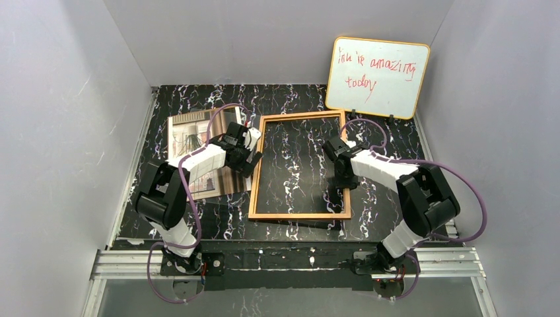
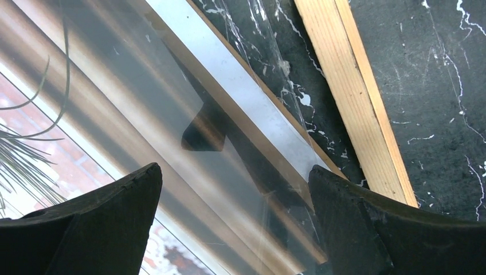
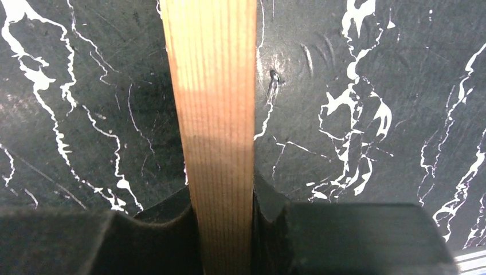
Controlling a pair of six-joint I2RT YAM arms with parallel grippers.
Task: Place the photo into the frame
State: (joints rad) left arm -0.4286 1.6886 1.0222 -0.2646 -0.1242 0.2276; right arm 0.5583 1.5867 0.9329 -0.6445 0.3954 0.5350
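The frame (image 1: 300, 215), thin orange-brown wood, is held slightly tilted mid-table, and the black marbled top shows through its opening. The photo (image 1: 191, 135), a beige room with curtains and a plant, lies flat just left of it. My left gripper (image 1: 249, 158) hangs open over the photo's right edge, beside the frame's left rail. In the left wrist view the gripper (image 2: 234, 172) straddles the glossy photo (image 2: 114, 132), with the wooden rail (image 2: 355, 97) to the right. My right gripper (image 1: 343, 181) is on the frame's right rail. In the right wrist view that gripper (image 3: 223, 195) is shut on the rail (image 3: 209, 86).
A yellow-edged whiteboard (image 1: 378, 78) with red handwriting leans on the back wall at the right. Grey walls close in the black marbled table (image 1: 297, 99) on three sides. A metal rail (image 1: 290, 261) with the arm bases runs along the near edge.
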